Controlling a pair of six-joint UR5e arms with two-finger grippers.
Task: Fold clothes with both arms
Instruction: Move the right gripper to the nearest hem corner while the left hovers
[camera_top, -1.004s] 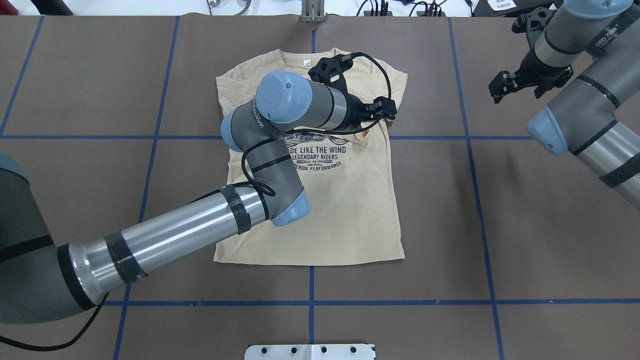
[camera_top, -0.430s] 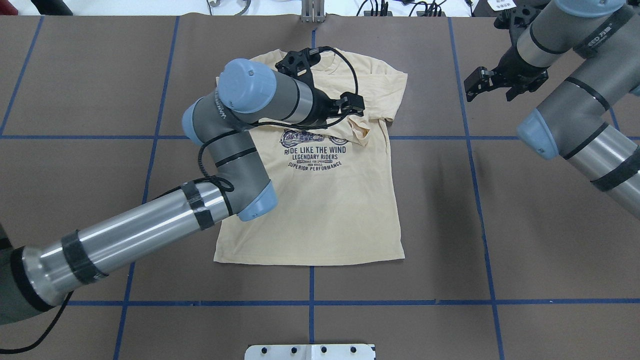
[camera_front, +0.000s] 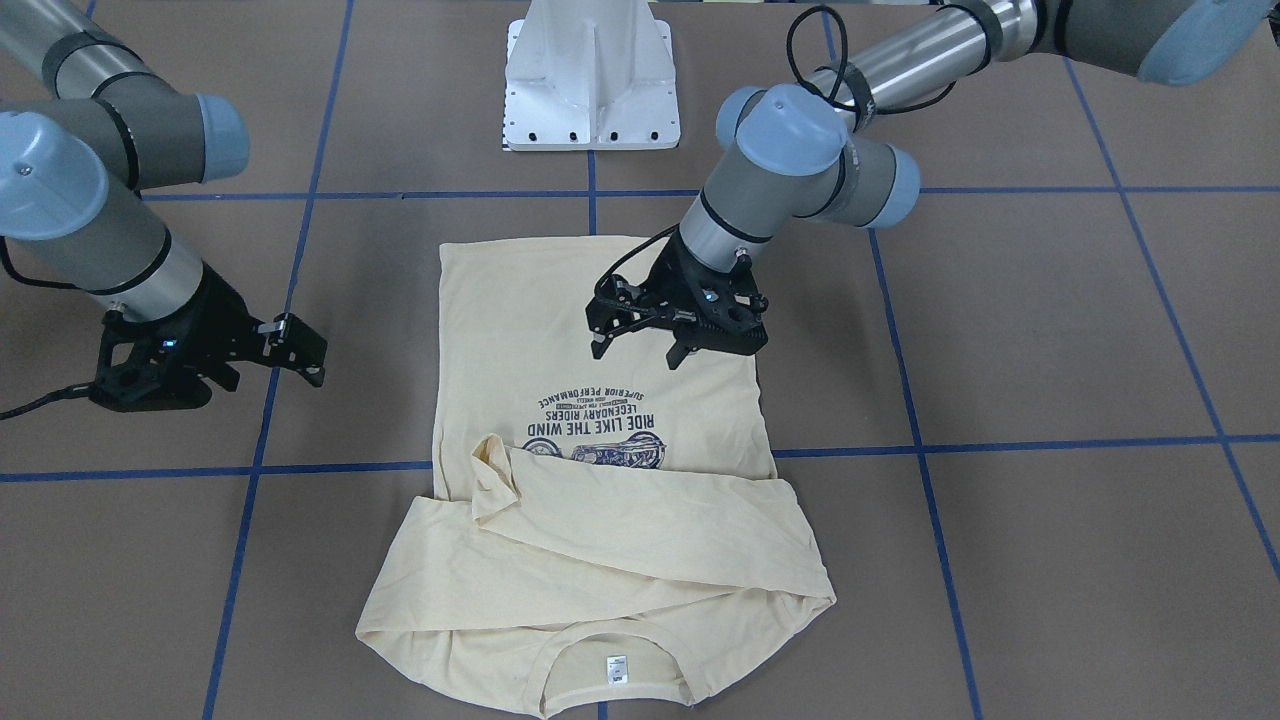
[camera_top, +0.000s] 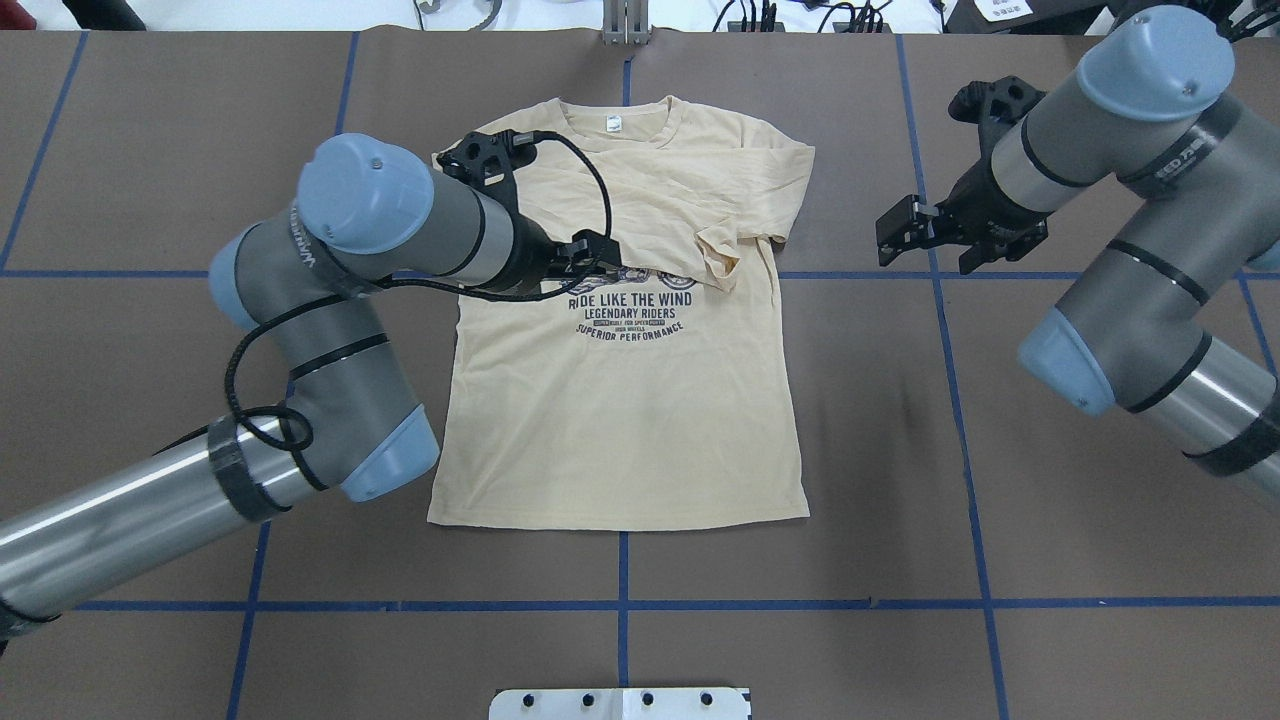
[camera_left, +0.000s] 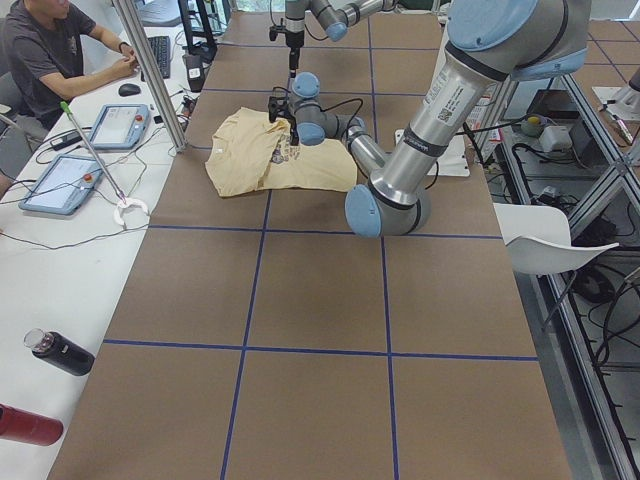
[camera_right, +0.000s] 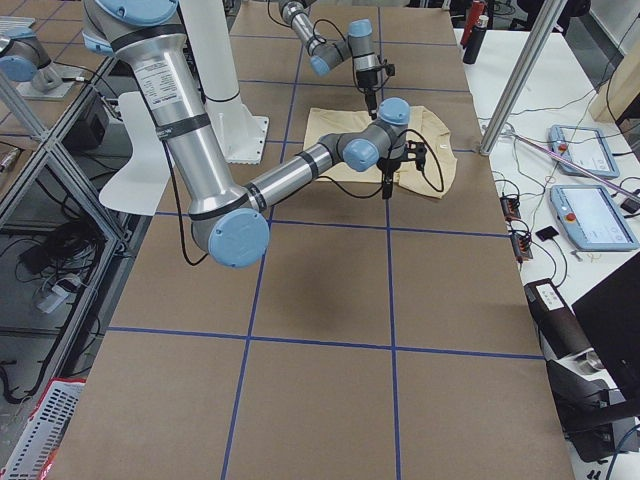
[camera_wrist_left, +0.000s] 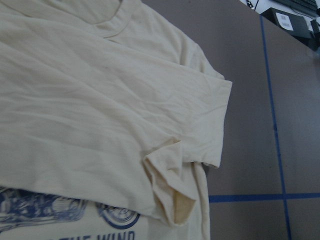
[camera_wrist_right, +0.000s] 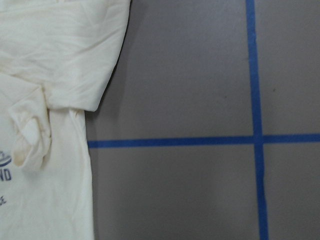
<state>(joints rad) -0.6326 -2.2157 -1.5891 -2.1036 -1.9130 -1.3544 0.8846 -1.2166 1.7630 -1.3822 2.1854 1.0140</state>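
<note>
The cream T-shirt (camera_top: 620, 420) lies flat and print up on the brown table, collar with white neck tag (camera_top: 612, 123) at the far side. A sleeve is folded across the chest, its crumpled cuff (camera_top: 720, 262) near the shirt's right edge, also close up in the wrist views (camera_wrist_left: 172, 200) (camera_wrist_right: 27, 137). My left gripper (camera_top: 595, 255) (camera_front: 640, 345) hovers open over the print, holding nothing. My right gripper (camera_top: 925, 258) (camera_front: 265, 365) hangs open over bare table, just right of the shirt's shoulder, apart from the cloth.
Blue tape lines (camera_top: 940, 300) divide the brown table top into squares. The white pedestal base (camera_front: 592, 80) stands at the near edge. In the exterior left view a person (camera_left: 45, 55) sits at a side bench with tablets (camera_left: 62, 183) and bottles (camera_left: 60, 352).
My left arm has drawn back leftward across the chest, uncovering the folded sleeve and its cuff. My right arm has swung left and down toward the shirt's right side.
</note>
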